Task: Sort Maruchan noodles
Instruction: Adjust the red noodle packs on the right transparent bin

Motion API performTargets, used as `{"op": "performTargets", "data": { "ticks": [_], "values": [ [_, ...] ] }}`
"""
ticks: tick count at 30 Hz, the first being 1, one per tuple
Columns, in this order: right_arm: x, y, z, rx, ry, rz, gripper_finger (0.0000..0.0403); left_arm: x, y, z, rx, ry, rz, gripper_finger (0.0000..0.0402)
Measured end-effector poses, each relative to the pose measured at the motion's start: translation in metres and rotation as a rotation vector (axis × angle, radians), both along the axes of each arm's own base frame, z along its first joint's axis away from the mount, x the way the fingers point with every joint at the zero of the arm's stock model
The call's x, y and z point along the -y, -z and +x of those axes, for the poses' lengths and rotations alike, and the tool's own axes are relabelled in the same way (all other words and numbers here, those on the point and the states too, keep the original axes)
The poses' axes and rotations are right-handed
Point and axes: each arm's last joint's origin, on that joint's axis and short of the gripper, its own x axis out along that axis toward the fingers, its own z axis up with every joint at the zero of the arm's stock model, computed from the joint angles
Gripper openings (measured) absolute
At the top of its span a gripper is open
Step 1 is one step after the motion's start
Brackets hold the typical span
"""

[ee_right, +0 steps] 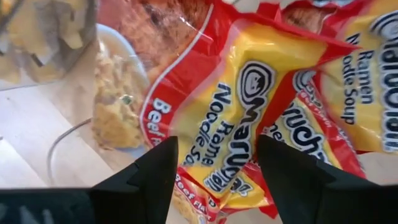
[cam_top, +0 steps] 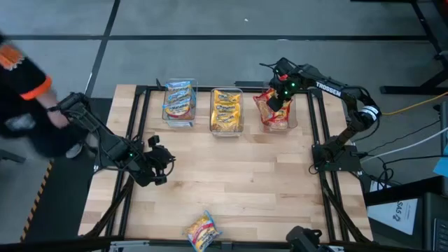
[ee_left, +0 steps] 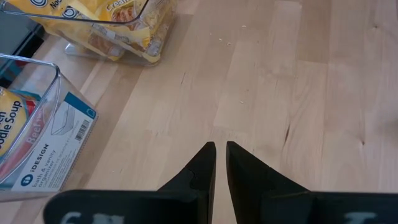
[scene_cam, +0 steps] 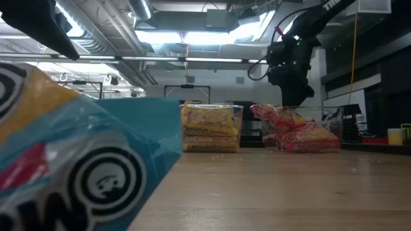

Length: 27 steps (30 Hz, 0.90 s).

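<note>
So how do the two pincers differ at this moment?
The right pincer is open, its fingers spread over a red-trimmed noodle packet at the right-hand bin; the left pincer has its fingers nearly together with nothing between them. The right one is at the table's far edge by the bins, the left one over bare wood near the left side. Neither is gripping anything.
</note>
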Motion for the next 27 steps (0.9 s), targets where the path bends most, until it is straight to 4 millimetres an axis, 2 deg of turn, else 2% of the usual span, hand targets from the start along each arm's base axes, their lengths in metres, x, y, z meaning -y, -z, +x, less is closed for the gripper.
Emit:
{"op": "performTargets", "data": {
  "ticks": [5, 8, 11, 18, 20, 27],
  "values": [
    [0.004, 0.010, 0.004, -0.017, 0.000, 0.019, 0.0224, 0.000, 0.000, 0.000, 0.000, 0.000, 0.000, 0.0033],
    [0.005, 0.012, 0.005, -0.019, -0.001, 0.020, 0.0208, 0.000, 0.000, 0.000, 0.000, 0.000, 0.000, 0.0033],
    [0.005, 0.012, 0.005, -0.022, -0.014, 0.021, 0.0169, 0.000, 0.000, 0.000, 0.000, 0.000, 0.000, 0.0033],
    [0.004, 0.011, 0.003, -0.051, -0.022, 0.028, 0.0035, 0.000, 0.000, 0.000, 0.000, 0.000, 0.000, 0.0033],
    [0.003, 0.011, 0.002, -0.060, -0.022, 0.026, 0.0010, 0.000, 0.000, 0.000, 0.000, 0.000, 0.000, 0.0033],
    [0.004, -0.005, 0.001, -0.108, -0.032, 0.001, 0.0004, 0.000, 0.000, 0.000, 0.000, 0.000, 0.000, 0.0033]
  ]
}}
